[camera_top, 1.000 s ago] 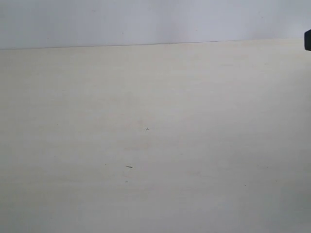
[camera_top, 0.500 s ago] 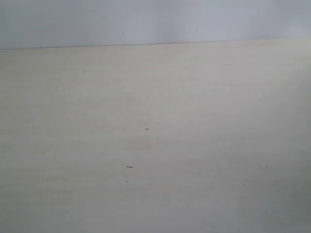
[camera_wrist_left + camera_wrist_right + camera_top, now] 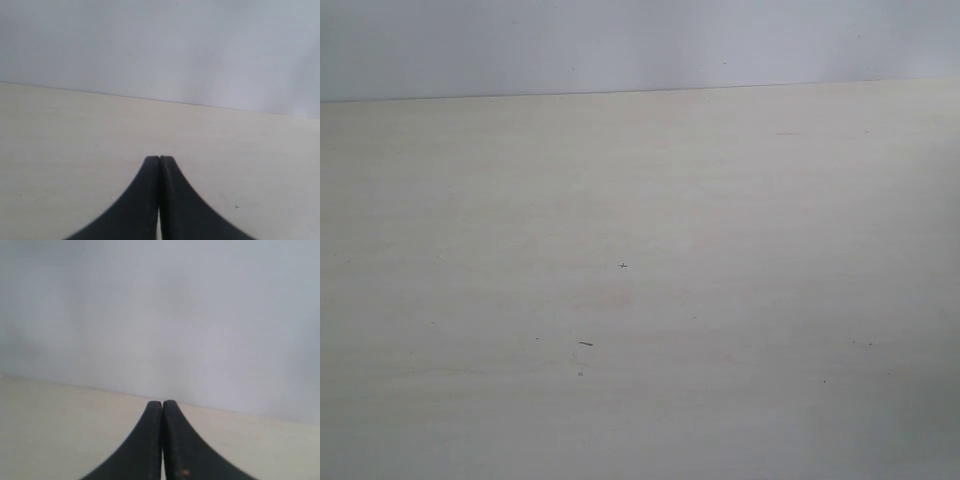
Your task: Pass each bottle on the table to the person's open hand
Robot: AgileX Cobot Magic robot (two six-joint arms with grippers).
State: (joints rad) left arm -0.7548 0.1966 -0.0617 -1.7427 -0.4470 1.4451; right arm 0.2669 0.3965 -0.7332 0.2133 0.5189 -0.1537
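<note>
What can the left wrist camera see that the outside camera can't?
Only the left wrist view shows the left arm's black jaws, shut with nothing between them. Only the exterior view shows a short dark dash on the table. Both show the pale table, the plain wall behind it, and what seems to be the same tiny cross mark. Neither shows any bottle or hand.
</note>
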